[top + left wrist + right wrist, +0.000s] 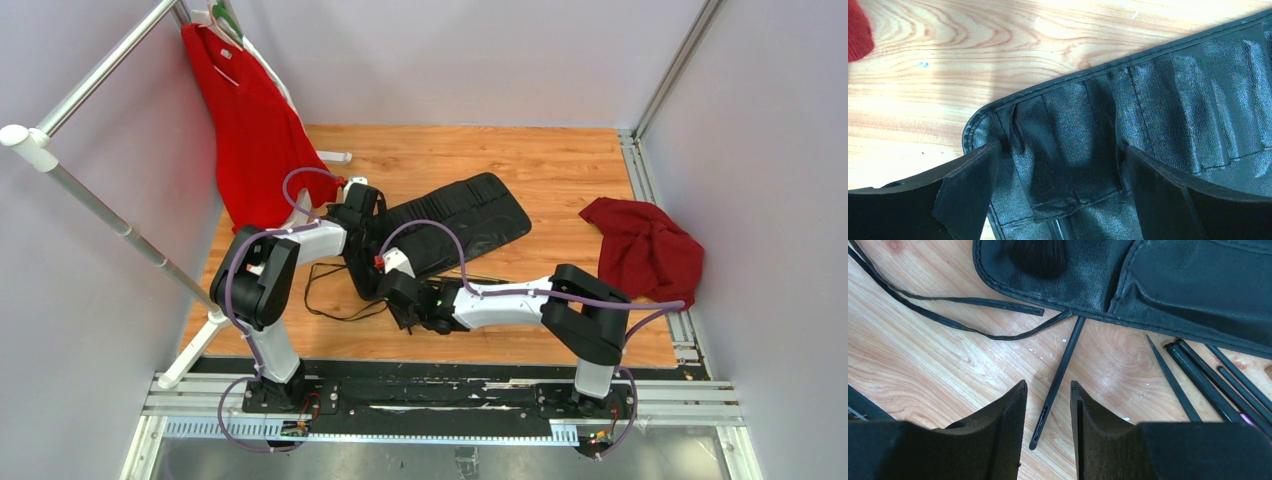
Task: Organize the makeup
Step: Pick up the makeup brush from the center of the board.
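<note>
The black slotted case (pixel 470 212) lies open across the wooden table. My left gripper (pixel 1063 150) hovers open over the case's end (pixel 1168 90), its fingers either side of one slot pocket; a dark handle (pixel 1060 231) pokes out below that pocket. My right gripper (pixel 1048 385) is closing low over the table, its fingers either side of a thin black makeup tool (pixel 1060 365) without touching it. This tool lies on the wood, its far end at the case's edge. Several more black makeup brushes (pixel 1198 377) lie to the right. A fluffy brush tip (pixel 1038 257) rests on the case.
A thin black looped cord (pixel 948 320) trails left of the case on the wood. A crumpled red cloth (pixel 645 250) lies at the right edge. A red garment (pixel 255 130) hangs from a white rack (pixel 100 215) at the left.
</note>
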Robot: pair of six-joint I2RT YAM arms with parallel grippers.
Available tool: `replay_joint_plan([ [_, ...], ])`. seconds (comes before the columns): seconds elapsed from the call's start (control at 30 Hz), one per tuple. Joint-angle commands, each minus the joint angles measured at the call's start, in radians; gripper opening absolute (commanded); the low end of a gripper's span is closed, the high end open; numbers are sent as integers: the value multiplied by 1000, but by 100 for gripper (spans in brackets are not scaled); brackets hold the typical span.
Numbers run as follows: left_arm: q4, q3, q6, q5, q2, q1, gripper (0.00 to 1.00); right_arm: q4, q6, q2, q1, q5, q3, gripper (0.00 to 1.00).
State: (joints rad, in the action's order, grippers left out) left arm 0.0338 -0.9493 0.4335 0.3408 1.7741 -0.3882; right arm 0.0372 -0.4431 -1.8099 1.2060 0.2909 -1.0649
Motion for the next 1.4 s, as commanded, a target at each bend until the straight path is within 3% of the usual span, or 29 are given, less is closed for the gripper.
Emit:
replay_joint_plan([
  [0.0,22,-3,2,-16,33,6,98,-16,-38,-21,1,-4,24,37],
  [0.5,23,-5,2,-14,33,6,98,-29,-87,-40,-12,-18,56,31],
  [0.73,24,-5,2,-14,33,7,98,-17,-117,-37,-19,-16,71,23],
  [1.07,23,-6,2,-14,33,7,98,62,-132,-43,-19,35,50,1],
  [1.37,25,-6,2,-14,33,7,98,147,-127,83,-16,54,81,1],
])
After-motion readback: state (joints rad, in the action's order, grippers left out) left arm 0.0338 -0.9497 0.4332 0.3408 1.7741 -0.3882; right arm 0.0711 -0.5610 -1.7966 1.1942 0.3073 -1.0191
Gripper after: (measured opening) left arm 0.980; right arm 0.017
